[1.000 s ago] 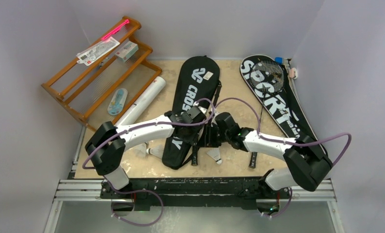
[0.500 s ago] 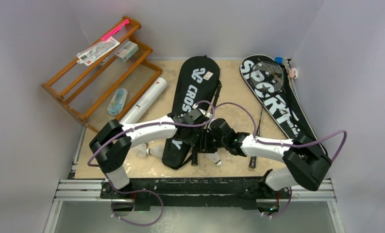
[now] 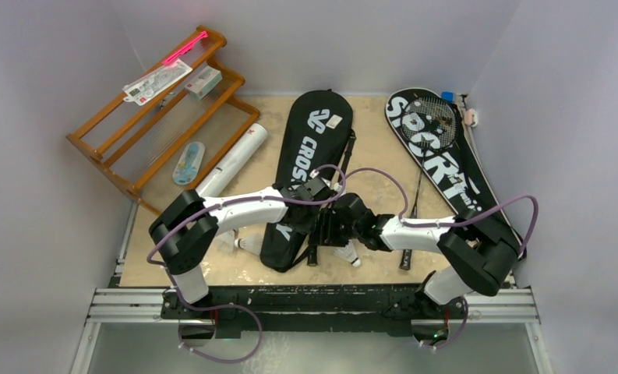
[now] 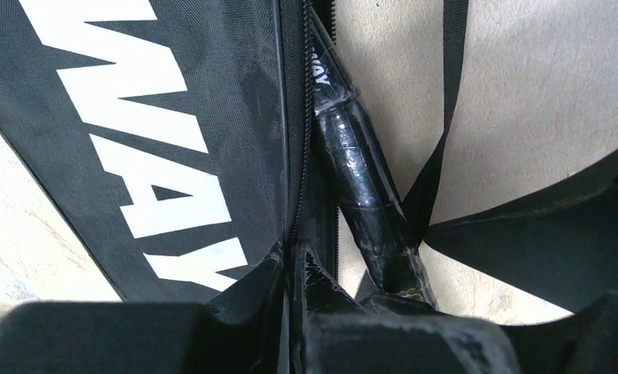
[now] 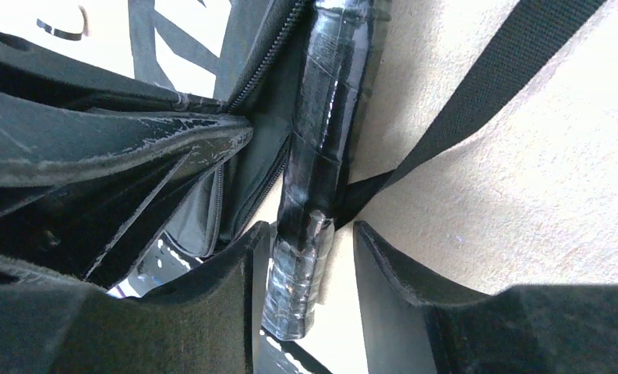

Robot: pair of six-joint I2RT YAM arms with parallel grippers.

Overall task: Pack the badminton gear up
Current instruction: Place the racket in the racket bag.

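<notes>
The left gripper (image 4: 298, 274) is clenched on the zip edge of the middle bag (image 4: 134, 117), beside its white lettering. The right gripper (image 5: 307, 234) is slack. Its fingers (image 5: 212, 312) flank the black racket handle (image 5: 321, 117) that sticks out of that bag's open edge, with a gap on one side. Fabric hides the rest of that racket. The second bag (image 3: 446, 167) lies to the right with a racket (image 3: 430, 121) on top. From above, both arms cover the middle bag's lower end.
</notes>
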